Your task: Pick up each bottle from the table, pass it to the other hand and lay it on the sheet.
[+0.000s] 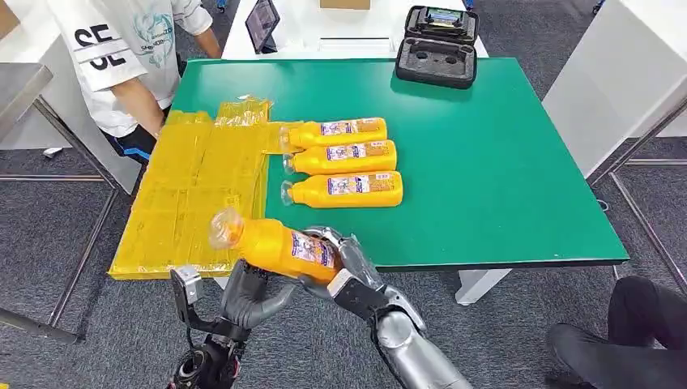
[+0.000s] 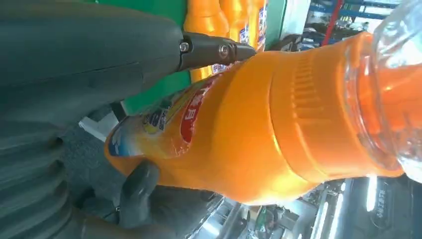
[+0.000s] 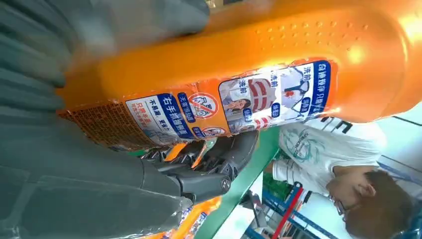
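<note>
An orange bottle [image 1: 275,243] with a clear cap hangs just off the near edge of the green table [image 1: 502,162], cap toward the yellow sheet [image 1: 186,194]. My right hand [image 1: 344,263] grips its base end; in the right wrist view the labelled bottle [image 3: 239,84] lies across the palm. My left hand [image 1: 251,296] cups it from below, open and not yet gripping. Three more orange bottles [image 1: 344,158] lie side by side on the table beside the sheet.
A person in a white shirt [image 1: 121,57] stands at the table's far left corner, by the sheet. A black open case [image 1: 437,47] sits at the back edge and a tablet [image 1: 262,23] well to its left. A dark-clothed leg [image 1: 640,332] is at the lower right.
</note>
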Controlling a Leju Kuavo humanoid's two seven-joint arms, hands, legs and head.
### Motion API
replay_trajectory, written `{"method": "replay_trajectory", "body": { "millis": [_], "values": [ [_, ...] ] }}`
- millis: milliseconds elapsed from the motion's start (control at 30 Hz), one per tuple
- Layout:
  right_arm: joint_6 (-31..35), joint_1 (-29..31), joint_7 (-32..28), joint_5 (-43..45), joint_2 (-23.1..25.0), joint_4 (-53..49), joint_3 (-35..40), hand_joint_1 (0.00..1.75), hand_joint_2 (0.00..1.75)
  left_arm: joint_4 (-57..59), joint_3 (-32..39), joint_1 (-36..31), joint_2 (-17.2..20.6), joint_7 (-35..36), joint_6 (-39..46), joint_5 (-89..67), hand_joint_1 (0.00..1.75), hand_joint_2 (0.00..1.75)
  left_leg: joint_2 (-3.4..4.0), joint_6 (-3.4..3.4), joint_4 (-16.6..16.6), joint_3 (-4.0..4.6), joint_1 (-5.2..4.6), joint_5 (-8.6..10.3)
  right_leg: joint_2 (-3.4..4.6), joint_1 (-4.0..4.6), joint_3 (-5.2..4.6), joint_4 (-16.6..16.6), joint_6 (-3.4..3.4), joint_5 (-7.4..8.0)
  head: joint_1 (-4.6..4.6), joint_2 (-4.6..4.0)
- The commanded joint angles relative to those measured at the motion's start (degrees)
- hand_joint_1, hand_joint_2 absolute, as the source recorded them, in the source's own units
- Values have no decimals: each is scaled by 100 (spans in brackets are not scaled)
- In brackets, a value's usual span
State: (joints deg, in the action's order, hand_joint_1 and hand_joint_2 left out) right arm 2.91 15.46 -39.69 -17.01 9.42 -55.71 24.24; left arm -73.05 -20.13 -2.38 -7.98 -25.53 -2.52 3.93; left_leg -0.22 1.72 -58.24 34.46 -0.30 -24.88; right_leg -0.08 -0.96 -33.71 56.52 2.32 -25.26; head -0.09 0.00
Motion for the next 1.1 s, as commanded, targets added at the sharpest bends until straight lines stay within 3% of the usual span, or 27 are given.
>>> {"method": "replay_trajectory", "body": {
  "millis": [33,633,767,900,933,1100],
  "values": [
    [-94,22,78,-61,60,331,192,175,175,713,-16,-339,-73,-65,227,18,0,175,-4,-11,6,-21,8,-3,-6,8,25,-10,-10,-3,0,0],
    [-307,-47,77,-123,79,269,410,175,175,723,2,-365,-70,-187,319,290,0,175,1,-11,5,-20,8,-5,0,9,23,-9,-10,-2,0,0],
    [-344,-21,77,-115,81,353,418,175,175,625,57,-319,-72,-265,48,673,0,175,-1,-8,5,-13,5,-2,-2,5,15,-7,-7,-1,0,0],
    [-370,-3,74,-119,98,436,381,175,175,473,56,-274,-61,-428,-189,987,0,175,9,-27,17,-62,22,-13,6,23,67,-27,-26,-6,0,0],
    [-396,6,68,-124,100,447,377,175,175,372,20,-256,-38,-471,-315,1087,0,175,0,-9,3,-12,6,-3,-1,6,16,-6,-8,-2,0,0],
    [-428,27,67,-138,90,468,401,175,175,390,-73,-285,-10,-348,-709,1390,0,175,1,-14,4,-25,10,-7,0,10,30,-8,-13,-5,2,0]
  ]
}}
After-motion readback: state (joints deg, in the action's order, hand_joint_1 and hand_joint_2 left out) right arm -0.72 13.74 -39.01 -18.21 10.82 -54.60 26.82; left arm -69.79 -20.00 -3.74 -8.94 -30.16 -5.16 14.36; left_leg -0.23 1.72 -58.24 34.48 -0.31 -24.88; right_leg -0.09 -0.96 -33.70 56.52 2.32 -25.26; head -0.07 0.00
